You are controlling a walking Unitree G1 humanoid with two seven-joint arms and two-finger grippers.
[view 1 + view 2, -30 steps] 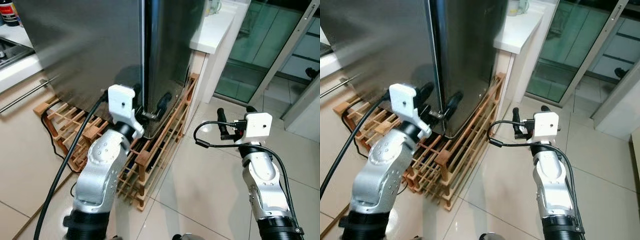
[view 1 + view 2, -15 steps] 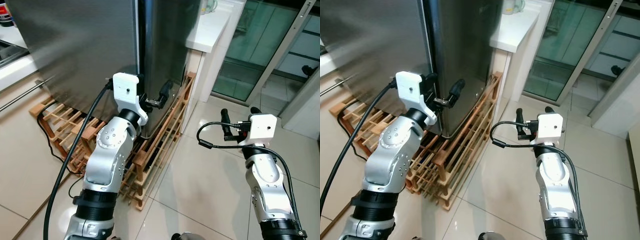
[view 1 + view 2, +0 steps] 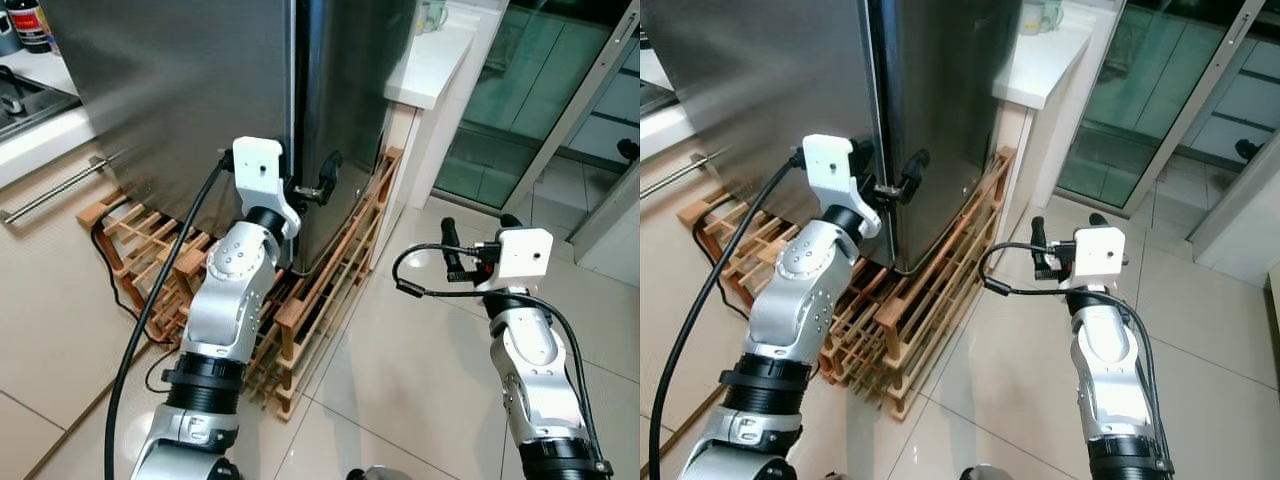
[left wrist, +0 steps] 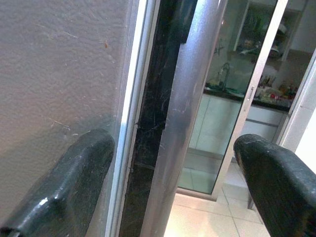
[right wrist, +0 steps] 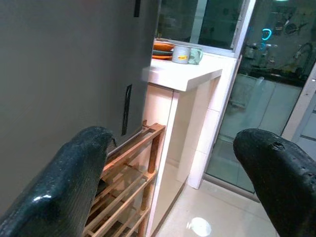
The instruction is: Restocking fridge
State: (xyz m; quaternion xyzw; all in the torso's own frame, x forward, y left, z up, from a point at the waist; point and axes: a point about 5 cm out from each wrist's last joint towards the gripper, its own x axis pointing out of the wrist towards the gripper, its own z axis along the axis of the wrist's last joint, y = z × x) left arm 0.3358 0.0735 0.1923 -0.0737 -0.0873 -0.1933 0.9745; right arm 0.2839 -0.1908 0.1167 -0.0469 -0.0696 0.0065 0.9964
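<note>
The steel fridge (image 3: 180,90) stands shut on a wooden rack. My left gripper (image 3: 300,187) is open at the fridge's front corner, low down. One black finger lies by the side panel and the other (image 3: 328,170) stands off to the right of the door's edge. In the left wrist view the silver door edge (image 4: 187,113) runs upright between the two fingers (image 4: 59,192). My right gripper (image 3: 474,236) hangs open over the tiled floor to the right of the fridge, holding nothing.
A slatted wooden rack (image 3: 320,280) sticks out under and beside the fridge. A white counter (image 3: 430,60) with mugs (image 5: 186,54) stands right of it, then a glass sliding door (image 3: 520,110). A drawer handle (image 3: 60,190) and a black cable (image 3: 150,300) are at the left.
My left gripper has closed in on the fridge's door edge. The camera has shifted slightly. The right arm has barely moved.
</note>
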